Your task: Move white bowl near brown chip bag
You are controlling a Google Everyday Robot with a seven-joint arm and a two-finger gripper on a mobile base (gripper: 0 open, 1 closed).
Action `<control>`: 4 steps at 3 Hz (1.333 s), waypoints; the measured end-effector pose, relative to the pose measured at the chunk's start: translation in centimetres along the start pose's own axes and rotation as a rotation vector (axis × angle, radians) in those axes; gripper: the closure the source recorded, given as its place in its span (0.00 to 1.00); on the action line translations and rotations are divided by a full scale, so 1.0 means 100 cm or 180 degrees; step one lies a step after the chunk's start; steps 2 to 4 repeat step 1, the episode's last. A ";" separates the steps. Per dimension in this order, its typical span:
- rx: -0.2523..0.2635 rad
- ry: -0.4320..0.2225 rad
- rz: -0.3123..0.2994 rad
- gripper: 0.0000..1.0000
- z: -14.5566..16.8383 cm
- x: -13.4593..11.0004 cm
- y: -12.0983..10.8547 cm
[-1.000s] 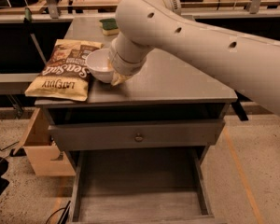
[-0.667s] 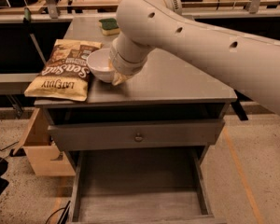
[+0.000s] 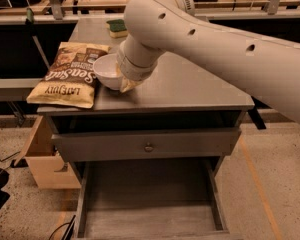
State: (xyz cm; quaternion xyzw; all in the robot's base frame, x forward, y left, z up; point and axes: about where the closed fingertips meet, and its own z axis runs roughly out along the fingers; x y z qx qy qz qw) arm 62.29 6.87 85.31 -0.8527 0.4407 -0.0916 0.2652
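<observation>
The white bowl [image 3: 106, 70] is at the table's front left, tilted, right beside the right edge of the brown chip bag [image 3: 70, 74]. The bag lies flat on the table's left front corner, with its "Sea Salt" lettering upside down to me. My gripper [image 3: 126, 84] reaches down from the large white arm [image 3: 200, 39] and is opening at the bowl's right rim. One tan finger [image 3: 128, 86] shows below the wrist. The rest of the gripper is hidden by the wrist.
A green-and-yellow sponge [image 3: 116, 27] lies at the back of the grey table [image 3: 190, 91]. The table has an upper drawer [image 3: 148, 146] and an open lower drawer. A cardboard box [image 3: 42, 159] stands on the floor to the left.
</observation>
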 end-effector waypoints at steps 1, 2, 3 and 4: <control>-0.0002 0.0000 -0.0006 0.13 0.000 -0.001 0.000; -0.0002 0.0000 -0.0006 0.13 0.000 -0.001 0.000; -0.0002 0.0000 -0.0006 0.13 0.000 -0.001 0.000; -0.0002 0.0000 -0.0006 0.13 0.000 -0.001 0.000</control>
